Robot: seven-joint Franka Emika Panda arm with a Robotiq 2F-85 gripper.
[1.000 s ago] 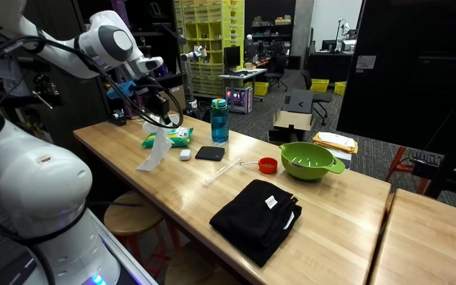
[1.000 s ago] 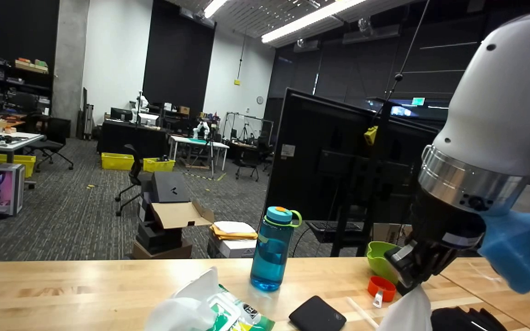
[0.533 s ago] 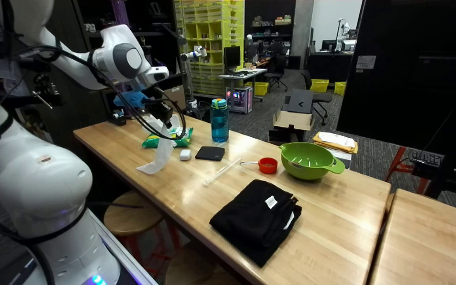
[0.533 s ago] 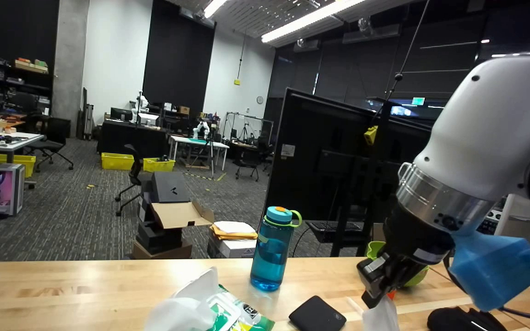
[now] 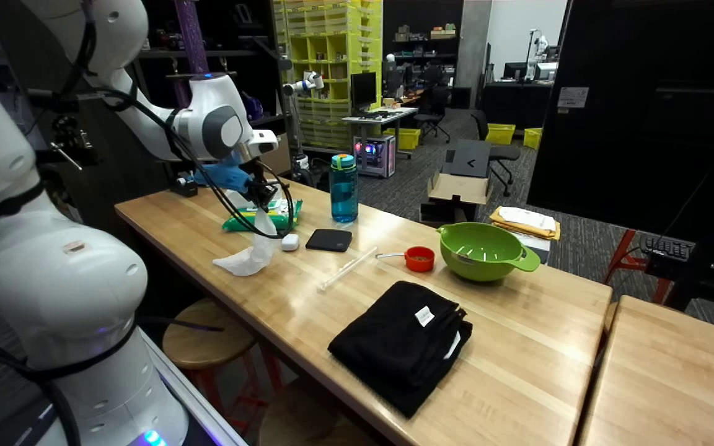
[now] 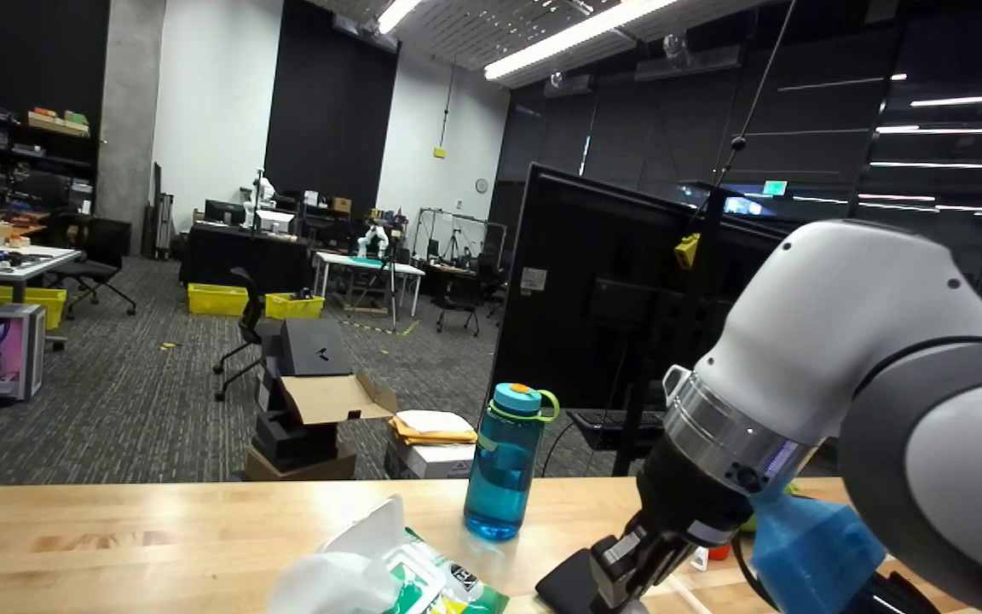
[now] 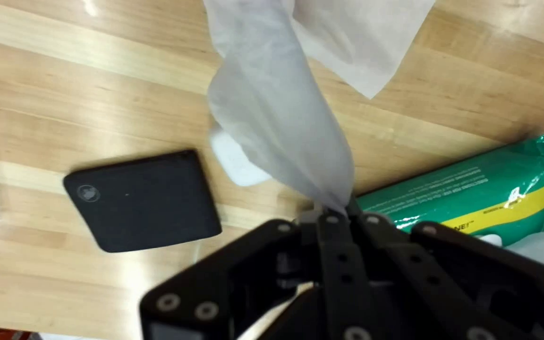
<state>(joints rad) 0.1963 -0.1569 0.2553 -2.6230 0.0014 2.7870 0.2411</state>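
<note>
One thin white sheet [image 7: 281, 113] hangs by its narrowed end from the pincer [image 7: 335, 212], which is clamped on it with the jaws pressed together. The sheet lies below the grip: its long axis drops steeply, then bends, and the loose end spreads on the surface [image 5: 518, 347] toward the edge nearest the robot base [image 5: 103, 396]. In the wrist view it partly covers a small white case [image 7: 236, 163]; a flat black square [image 7: 144, 203] sits to that view's left, a green packet [image 7: 465, 186] to its right.
</note>
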